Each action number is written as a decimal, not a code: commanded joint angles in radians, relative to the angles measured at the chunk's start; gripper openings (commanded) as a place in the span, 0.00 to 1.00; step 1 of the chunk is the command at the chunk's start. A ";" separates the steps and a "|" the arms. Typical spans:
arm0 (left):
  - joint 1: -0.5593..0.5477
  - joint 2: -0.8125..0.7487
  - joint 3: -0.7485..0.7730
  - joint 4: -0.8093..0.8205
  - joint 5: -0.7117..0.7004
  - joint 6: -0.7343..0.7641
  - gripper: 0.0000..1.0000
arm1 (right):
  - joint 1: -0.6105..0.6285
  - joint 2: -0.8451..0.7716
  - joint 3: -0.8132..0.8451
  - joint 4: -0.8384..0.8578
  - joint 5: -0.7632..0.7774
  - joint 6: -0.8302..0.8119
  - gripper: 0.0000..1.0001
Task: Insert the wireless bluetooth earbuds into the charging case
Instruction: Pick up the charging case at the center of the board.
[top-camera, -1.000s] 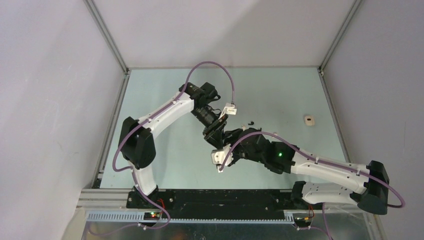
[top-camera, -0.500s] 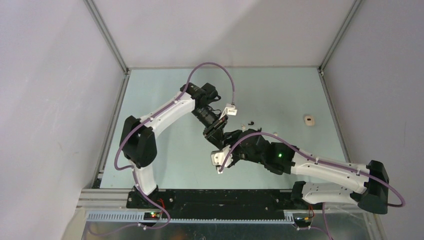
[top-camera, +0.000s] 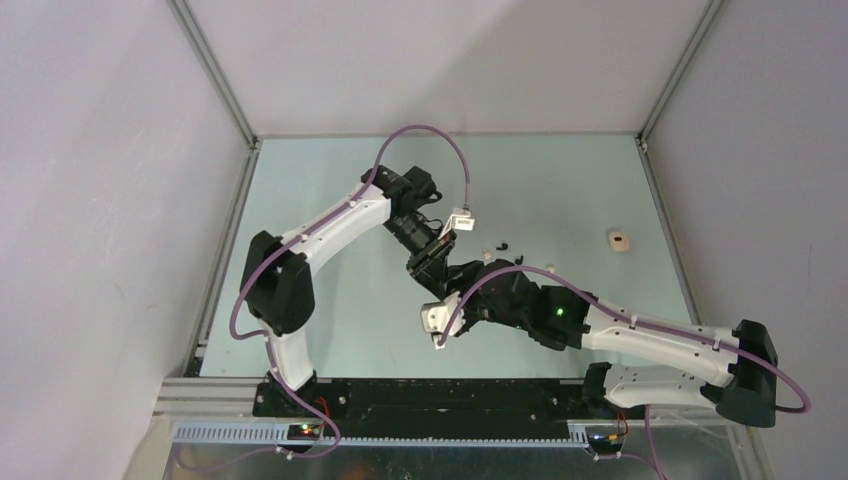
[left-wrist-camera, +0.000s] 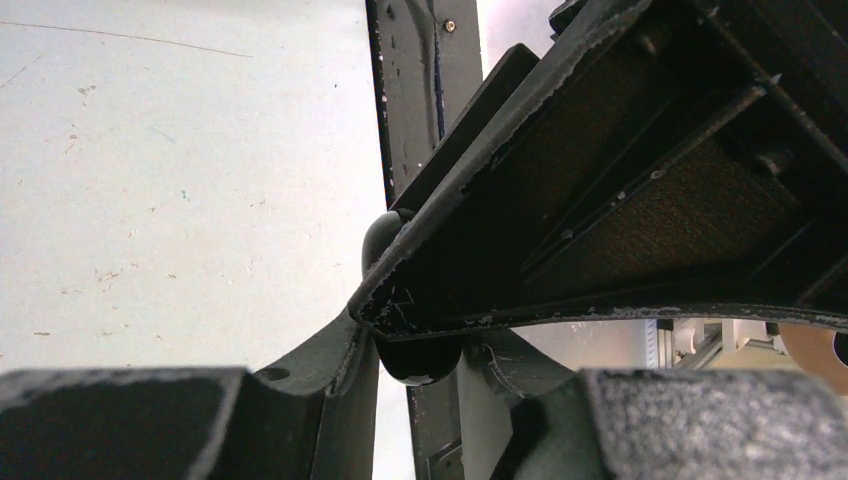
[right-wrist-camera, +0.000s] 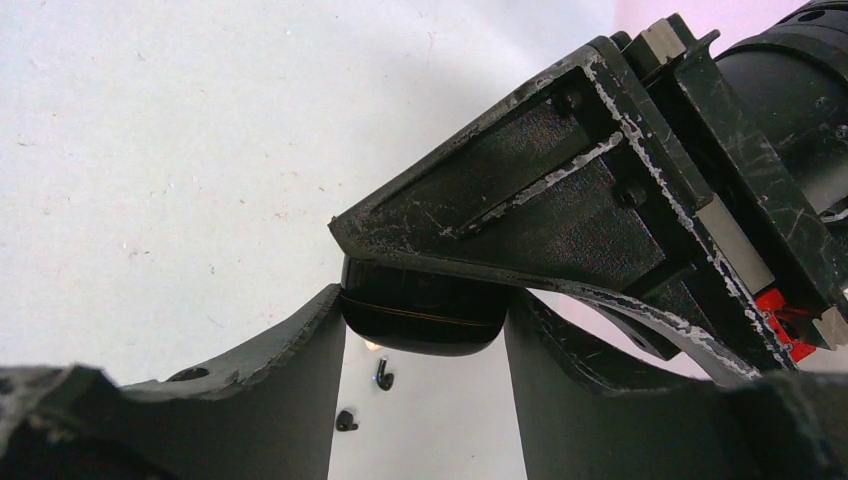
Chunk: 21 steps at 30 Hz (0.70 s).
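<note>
Glossy black charging case (right-wrist-camera: 425, 320), gripped, two tiny black earbuds (right-wrist-camera: 384, 376) loose nearby

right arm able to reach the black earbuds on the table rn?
Probably not yet: the right tool is shut on the black case, which the left tool also seems to grip. The black earbuds lie uncovered just beyond it.

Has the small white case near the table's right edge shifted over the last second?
No. The white case keeps the same gap from the right rail.

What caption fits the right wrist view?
Right gripper and left gripper hold the black case above two black earbuds on the table.
</note>
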 joint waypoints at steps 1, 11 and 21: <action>-0.006 -0.005 0.038 0.005 0.041 0.018 0.03 | 0.004 -0.005 -0.001 0.037 0.007 0.015 0.22; -0.002 -0.046 0.042 -0.012 0.033 0.046 0.00 | -0.090 -0.064 0.055 -0.052 -0.096 0.086 0.92; 0.070 -0.189 0.039 0.176 -0.056 -0.128 0.00 | -0.338 -0.132 0.204 -0.181 -0.478 0.341 0.99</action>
